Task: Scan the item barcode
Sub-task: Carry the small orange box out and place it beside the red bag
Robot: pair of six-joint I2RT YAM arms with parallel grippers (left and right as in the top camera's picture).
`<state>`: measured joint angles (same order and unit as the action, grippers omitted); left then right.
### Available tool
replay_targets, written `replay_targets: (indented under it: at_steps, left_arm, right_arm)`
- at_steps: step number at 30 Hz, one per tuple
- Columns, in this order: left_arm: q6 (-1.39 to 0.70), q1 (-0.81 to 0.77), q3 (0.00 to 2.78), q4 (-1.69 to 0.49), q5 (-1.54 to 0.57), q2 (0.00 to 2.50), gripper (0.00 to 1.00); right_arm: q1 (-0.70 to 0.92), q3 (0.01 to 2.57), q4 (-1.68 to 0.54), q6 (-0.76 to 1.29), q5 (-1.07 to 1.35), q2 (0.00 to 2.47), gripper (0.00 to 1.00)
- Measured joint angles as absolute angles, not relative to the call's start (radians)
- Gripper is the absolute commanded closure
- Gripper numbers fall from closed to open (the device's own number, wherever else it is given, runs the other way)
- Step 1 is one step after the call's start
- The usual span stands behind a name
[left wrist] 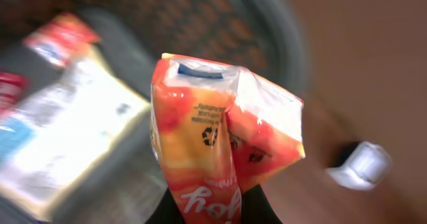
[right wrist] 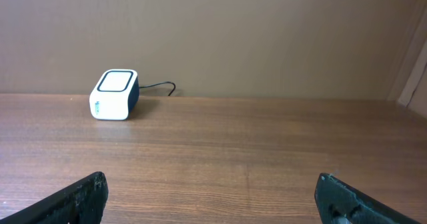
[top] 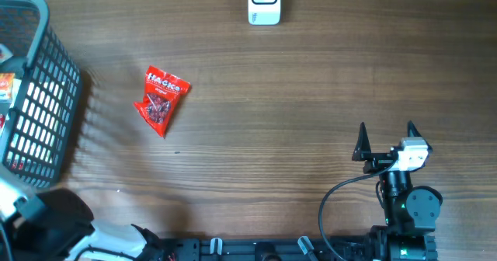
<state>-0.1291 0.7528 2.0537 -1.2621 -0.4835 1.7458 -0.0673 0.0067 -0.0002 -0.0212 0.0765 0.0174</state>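
A: Where do we have the orange packet (left wrist: 220,137)?
B: Pinched at its lower end in our left gripper (left wrist: 213,207), jaws closed tight on it. We judge it is lifted over the basket (top: 58,90) to carry it across; we see printed marks but no clear barcode.
A: And the scanner (top: 264,2)?
B: At twelve o'clock on the table (top: 311,98), well apart from our left arm (top: 62,214), which sits at seven o'clock.
A: The right gripper (top: 386,127)?
B: Parked at four o'clock, jaws spread wide, holding nothing, fingers pointing to twelve. A red packet (top: 161,98) lies at ten o'clock, near the basket
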Motion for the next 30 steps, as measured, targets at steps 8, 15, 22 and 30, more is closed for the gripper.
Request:
replay_targets:
  at_steps: [8,15,22,30]
  left_arm:
    - [-0.178,0.531,2.056,-1.385,-0.685,1.727,0.96]
    - [-0.182,0.175,2.056,-1.396,-0.562,1.772,0.95]
    - [-0.201,-0.097,2.035,-1.372,-0.377,1.918,0.95]
    - [-0.286,-0.229,1.855,-1.229,-0.285,2.109,0.94]
  right_arm:
    - [-0.067,0.007,0.0,-0.021,0.076,0.017,0.0]
    - [-0.067,0.007,0.0,-0.021,0.076,0.017,0.0]
    - [-0.067,0.007,0.0,-0.021,0.076,0.017,0.0]
    - [-0.067,0.007,0.0,-0.021,0.076,0.017,0.0]
